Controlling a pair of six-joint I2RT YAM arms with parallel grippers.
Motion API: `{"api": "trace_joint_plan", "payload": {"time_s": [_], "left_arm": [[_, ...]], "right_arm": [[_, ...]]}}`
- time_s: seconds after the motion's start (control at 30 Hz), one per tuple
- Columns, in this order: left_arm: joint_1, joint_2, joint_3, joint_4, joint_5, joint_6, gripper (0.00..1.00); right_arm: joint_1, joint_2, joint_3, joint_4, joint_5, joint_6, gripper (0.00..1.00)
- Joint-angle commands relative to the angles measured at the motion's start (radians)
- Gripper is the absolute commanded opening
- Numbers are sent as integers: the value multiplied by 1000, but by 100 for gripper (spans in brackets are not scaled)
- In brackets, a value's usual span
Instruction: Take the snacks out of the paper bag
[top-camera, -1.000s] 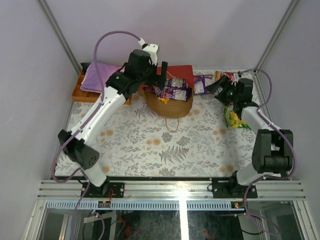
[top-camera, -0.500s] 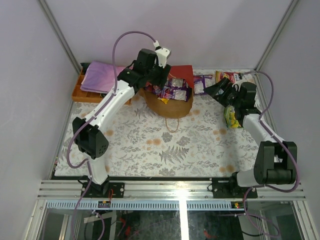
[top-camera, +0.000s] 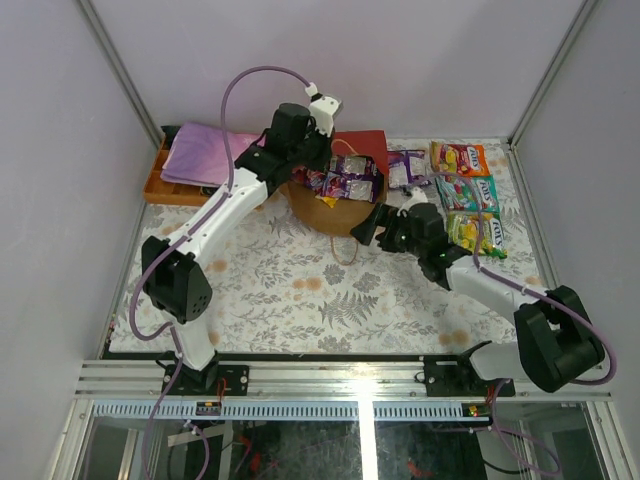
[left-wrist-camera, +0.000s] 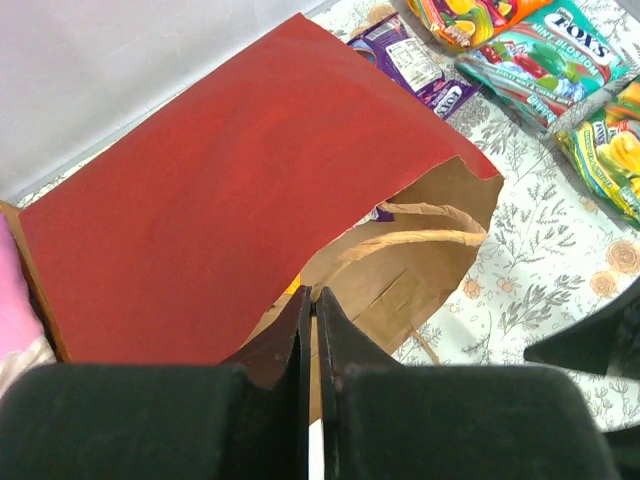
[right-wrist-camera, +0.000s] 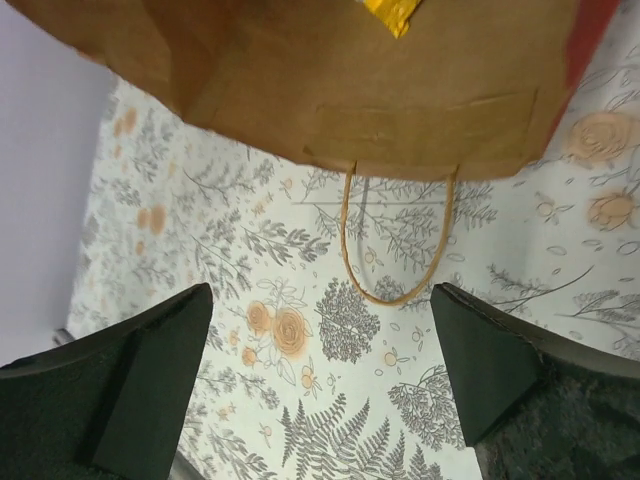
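Note:
The paper bag (top-camera: 365, 145) lies on its side at the back centre, red panel (left-wrist-camera: 220, 210) up and brown mouth (right-wrist-camera: 350, 100) facing the near edge. Purple snack packets (top-camera: 348, 182) show in the mouth, and a yellow corner (right-wrist-camera: 395, 12) pokes out. My left gripper (top-camera: 320, 170) is shut, its tips (left-wrist-camera: 312, 292) pinching the handle of the red upper panel. My right gripper (top-camera: 378, 222) hangs open (right-wrist-camera: 320, 370) above the cloth just in front of the mouth, holding nothing. To the right of the bag lie purple (top-camera: 405, 168), orange (top-camera: 460, 158), green (top-camera: 470, 192) and yellow (top-camera: 478, 232) packs.
One beige bag handle (right-wrist-camera: 395, 250) loops flat on the floral tablecloth (top-camera: 300, 290) between my right fingers and the bag. An orange tray (top-camera: 155, 185) with a pink-purple folded cloth (top-camera: 200, 155) sits at the back left. Grey walls close in the back and both sides.
My right arm has swung left from the packs at the right to the front of the bag's mouth. The left gripper has moved to the bag's upper handle and closed.

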Motion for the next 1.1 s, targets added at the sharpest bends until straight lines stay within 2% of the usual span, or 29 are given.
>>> {"api": "trace_joint_plan", "payload": {"time_s": [0.0,0.17,0.5,0.77,0.9,1.07], "left_arm": [[-14,-16,-38,113,-9,-36,0],[-14,-41,-95,172,-1,-76,0],[-14,-18,-84,148,-38,-131,0],[-14,-2,-41,93,-50,-191,0],[-14,-11,-50,87,-42,-198,0],[-13,-16,-42,58,-31,-202,0]], "right_arm": [[125,11,8,84,250,-59,97],[185,136,108,112,324,-102,96],[190,439,299,212,377,-106,91],[190,644,399,355,437,136,91],[193,705,437,412,546,279,92],[193,750,488,376,697,489,93]]}}
